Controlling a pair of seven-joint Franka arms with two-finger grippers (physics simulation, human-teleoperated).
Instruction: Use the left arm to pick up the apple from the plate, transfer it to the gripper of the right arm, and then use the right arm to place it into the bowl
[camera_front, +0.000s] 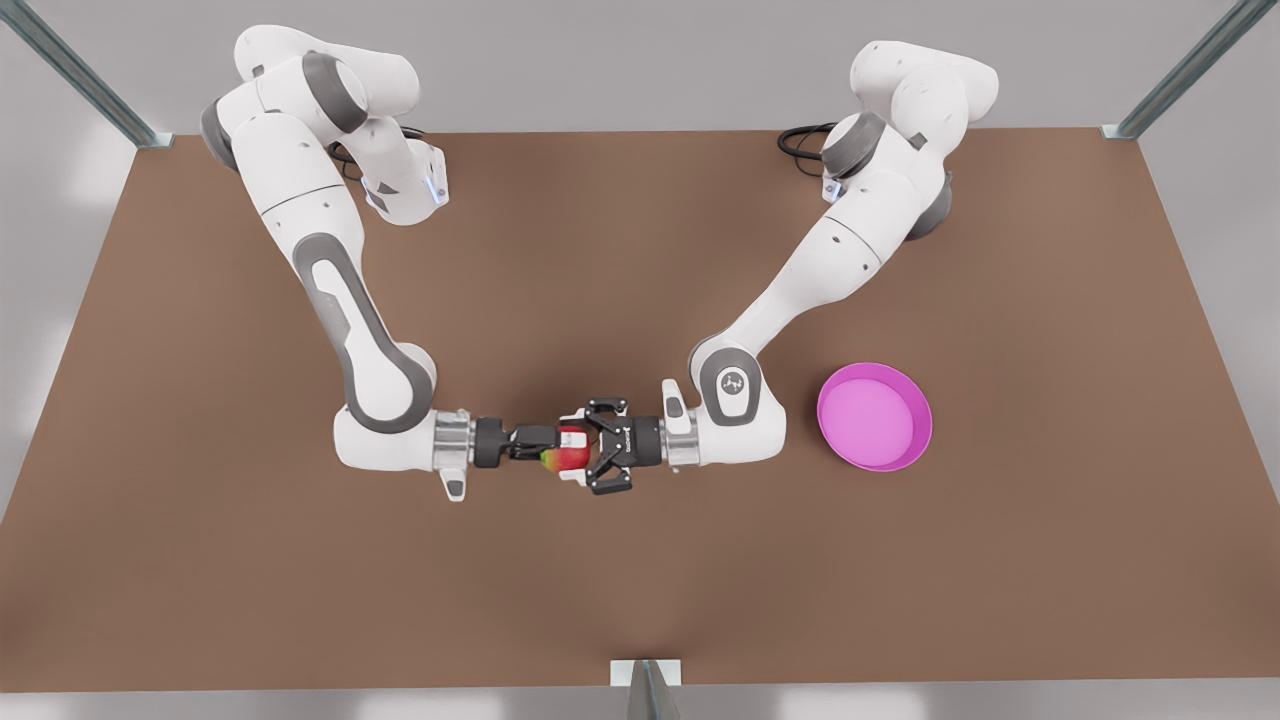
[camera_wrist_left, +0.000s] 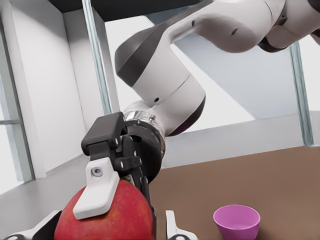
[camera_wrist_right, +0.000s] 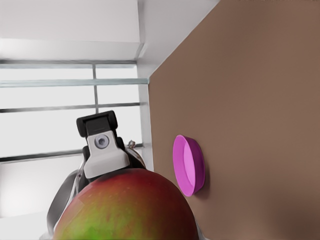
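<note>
Handover at frame centre: small round red apple off wide shallow magenta plate, slim right gripper clamping it, broad left gripper jaws around it; deep pink bowl placement remains

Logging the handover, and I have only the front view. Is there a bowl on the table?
Observer: Yes. The left wrist view shows a small pink bowl upright on the table, beyond the apple.
Operator: Does the right arm have the apple?
Observer: In that view a white pad of the right arm's jaws lies flat against the apple. The left arm's jaws are at the apple's other side, mid-table.
</note>
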